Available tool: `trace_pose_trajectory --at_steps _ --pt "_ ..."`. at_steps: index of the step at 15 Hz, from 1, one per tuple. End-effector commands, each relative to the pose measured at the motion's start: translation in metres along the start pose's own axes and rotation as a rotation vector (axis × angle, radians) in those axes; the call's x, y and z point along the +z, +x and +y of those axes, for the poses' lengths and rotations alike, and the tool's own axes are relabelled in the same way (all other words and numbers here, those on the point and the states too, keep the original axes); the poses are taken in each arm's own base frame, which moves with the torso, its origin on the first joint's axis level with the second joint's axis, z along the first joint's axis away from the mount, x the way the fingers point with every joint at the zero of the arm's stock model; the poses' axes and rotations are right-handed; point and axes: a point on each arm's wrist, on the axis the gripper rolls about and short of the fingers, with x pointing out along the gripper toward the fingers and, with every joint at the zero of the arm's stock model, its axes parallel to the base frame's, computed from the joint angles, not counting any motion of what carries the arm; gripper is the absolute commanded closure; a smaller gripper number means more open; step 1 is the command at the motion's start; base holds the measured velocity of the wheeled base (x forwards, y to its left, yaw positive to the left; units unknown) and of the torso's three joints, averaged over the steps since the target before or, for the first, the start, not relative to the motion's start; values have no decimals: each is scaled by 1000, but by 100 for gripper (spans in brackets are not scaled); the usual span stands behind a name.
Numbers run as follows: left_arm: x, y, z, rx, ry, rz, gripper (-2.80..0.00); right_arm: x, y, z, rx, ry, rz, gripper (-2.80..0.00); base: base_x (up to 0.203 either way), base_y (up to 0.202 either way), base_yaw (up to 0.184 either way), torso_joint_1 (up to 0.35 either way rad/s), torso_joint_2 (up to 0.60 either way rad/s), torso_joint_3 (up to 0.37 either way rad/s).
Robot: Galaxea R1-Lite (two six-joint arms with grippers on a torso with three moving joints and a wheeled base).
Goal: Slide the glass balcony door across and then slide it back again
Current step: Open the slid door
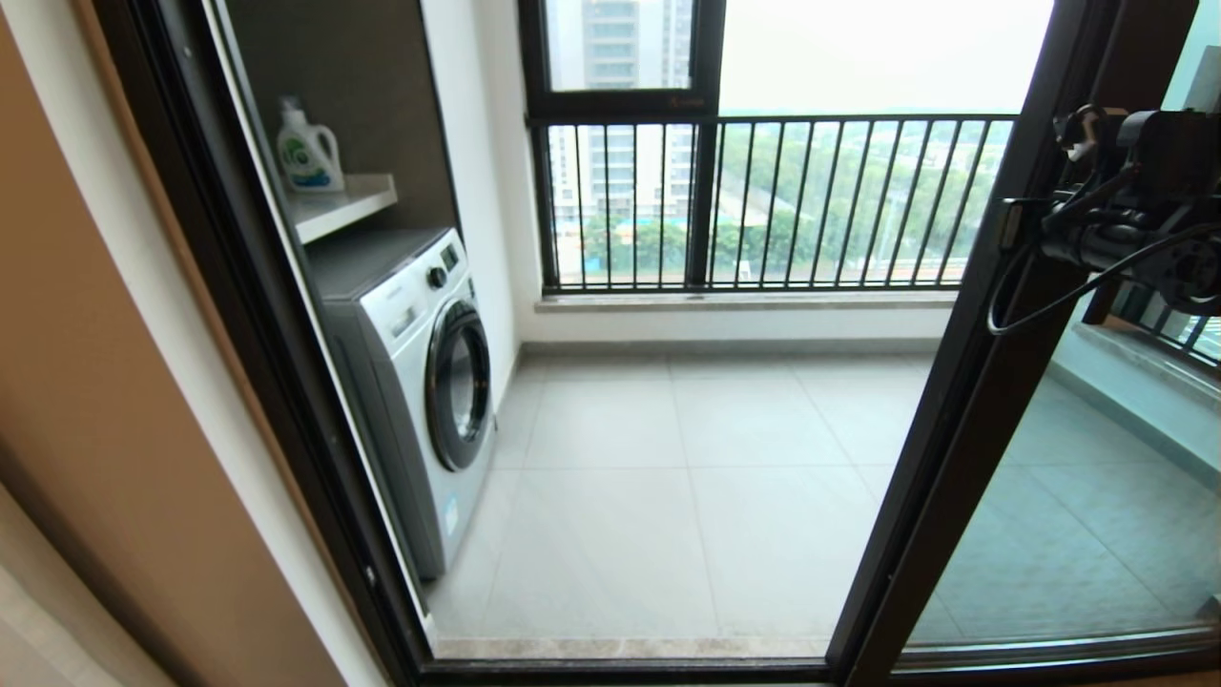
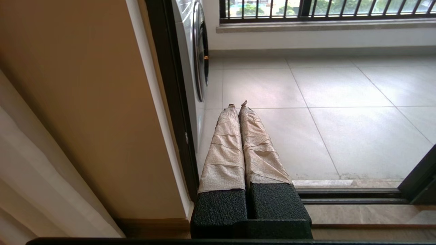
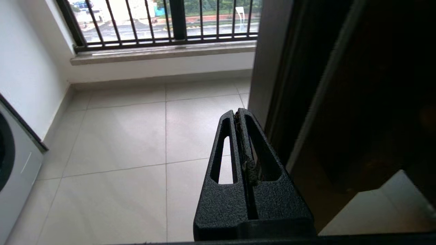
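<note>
The glass balcony door (image 1: 1068, 496) stands at the right of the opening, its dark stile (image 1: 963, 401) slanting from top right down to the sill. My right arm (image 1: 1126, 229) is raised beside the stile, level with a small dark fitting (image 1: 1011, 224) on it. In the right wrist view my right gripper (image 3: 239, 114) is shut with nothing between its fingers, and the stile (image 3: 306, 85) is close alongside it; I cannot tell whether they touch. My left gripper (image 2: 238, 103) is shut, its tape-wrapped fingers (image 2: 224, 149) held low by the left door jamb (image 2: 170, 102).
A washing machine (image 1: 420, 382) stands inside the balcony at the left, under a shelf (image 1: 343, 205) with a detergent bottle (image 1: 307, 151). A window with black railing bars (image 1: 763, 200) closes the far side. The floor track (image 2: 347, 195) runs along the tiled threshold.
</note>
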Motion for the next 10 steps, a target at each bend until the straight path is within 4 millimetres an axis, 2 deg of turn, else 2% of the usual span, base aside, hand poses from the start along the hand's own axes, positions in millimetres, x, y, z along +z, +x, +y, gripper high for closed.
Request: trace_pose_trajectory --at_steps 1,5,10 --pt "0 0 0 0 1 2 0 -12 9 -19 -40 -1 26 0 0 0 0 0 0 0" --pt "0 0 0 0 1 2 0 -21 13 -41 -87 2 43 0 0 0 0 0 0 0" --pt "0 0 0 0 1 0 0 -17 20 -62 -118 -2 15 0 0 0 0 0 0 0"
